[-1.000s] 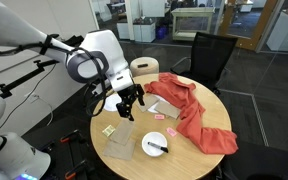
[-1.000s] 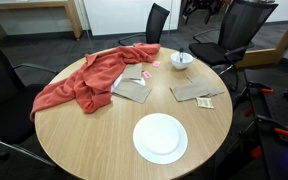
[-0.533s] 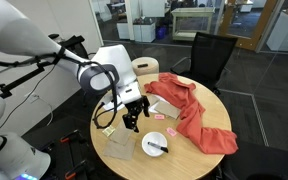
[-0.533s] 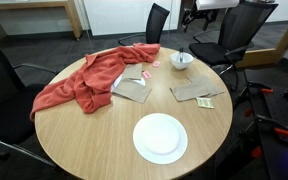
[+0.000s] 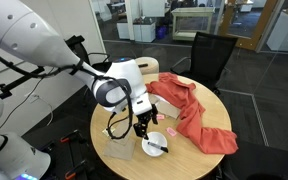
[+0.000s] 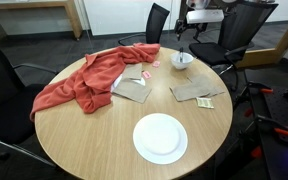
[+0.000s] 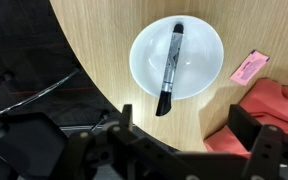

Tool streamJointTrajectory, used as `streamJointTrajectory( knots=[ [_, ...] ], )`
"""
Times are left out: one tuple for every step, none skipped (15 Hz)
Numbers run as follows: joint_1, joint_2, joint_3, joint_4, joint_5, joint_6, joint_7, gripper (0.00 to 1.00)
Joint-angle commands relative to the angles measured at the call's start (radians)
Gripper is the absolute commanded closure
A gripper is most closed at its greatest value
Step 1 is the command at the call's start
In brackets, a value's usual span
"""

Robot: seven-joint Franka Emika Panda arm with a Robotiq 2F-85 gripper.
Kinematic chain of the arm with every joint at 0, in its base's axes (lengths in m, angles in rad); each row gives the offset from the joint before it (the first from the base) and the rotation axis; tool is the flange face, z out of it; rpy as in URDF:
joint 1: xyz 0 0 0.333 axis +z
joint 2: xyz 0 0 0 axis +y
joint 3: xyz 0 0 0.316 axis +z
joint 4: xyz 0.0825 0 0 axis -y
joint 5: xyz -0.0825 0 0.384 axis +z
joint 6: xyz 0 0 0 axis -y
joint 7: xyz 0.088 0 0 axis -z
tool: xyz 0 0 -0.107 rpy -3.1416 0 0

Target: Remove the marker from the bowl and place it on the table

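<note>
The white bowl (image 7: 189,35) sits near the edge of the round tan table (image 7: 99,40). The black marker (image 7: 169,68) lies across the bowl, with its dark cap end poking over the near rim. In the wrist view my gripper (image 7: 186,128) is open and empty, its two fingers hanging above the table just short of the bowl. In both exterior views the gripper (image 5: 144,125) (image 6: 190,24) hovers over the bowl (image 5: 156,145) (image 6: 182,60), not touching it.
A red cloth (image 6: 89,80) (image 5: 189,110) is draped over part of the table, close to the bowl (image 7: 279,105). A pink note (image 7: 249,67) lies beside the bowl. A white plate (image 6: 160,137) and two flat napkins (image 6: 134,88) (image 6: 194,92) lie on the table. Black chairs (image 6: 239,25) stand around it.
The arm has swung along the table edge and lowered, bringing the open gripper from beside the napkin to just above the bowl. The marker and bowl have not moved.
</note>
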Motion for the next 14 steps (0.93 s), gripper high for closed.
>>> streamJointTrajectory(
  knots=[
    [0.057, 0.080, -0.061, 0.055, 0.009, 0.028, 0.023, 0.27],
    [0.068, 0.096, -0.072, 0.065, 0.013, 0.028, 0.021, 0.34],
    [0.079, 0.114, -0.084, 0.075, 0.017, 0.032, 0.020, 0.36],
    [0.088, 0.133, -0.093, 0.084, 0.024, 0.037, 0.018, 0.40],
    [0.098, 0.150, -0.103, 0.091, 0.028, 0.041, 0.018, 0.43],
    [0.105, 0.169, -0.110, 0.099, 0.037, 0.048, 0.013, 0.44],
    [0.114, 0.185, -0.118, 0.105, 0.043, 0.054, 0.012, 0.44],
    [0.121, 0.202, -0.124, 0.110, 0.052, 0.063, 0.010, 0.46],
    [0.129, 0.212, -0.133, 0.111, 0.059, 0.068, 0.009, 0.48],
    [0.137, 0.226, -0.139, 0.114, 0.070, 0.071, 0.007, 0.47],
    [0.143, 0.239, -0.145, 0.116, 0.082, 0.074, 0.002, 0.48],
    [0.150, 0.248, -0.150, 0.116, 0.093, 0.074, 0.002, 0.48],
    [0.154, 0.257, -0.154, 0.117, 0.103, 0.075, -0.001, 0.48],
    [0.160, 0.264, -0.160, 0.117, 0.113, 0.078, -0.002, 0.48]
  ],
)
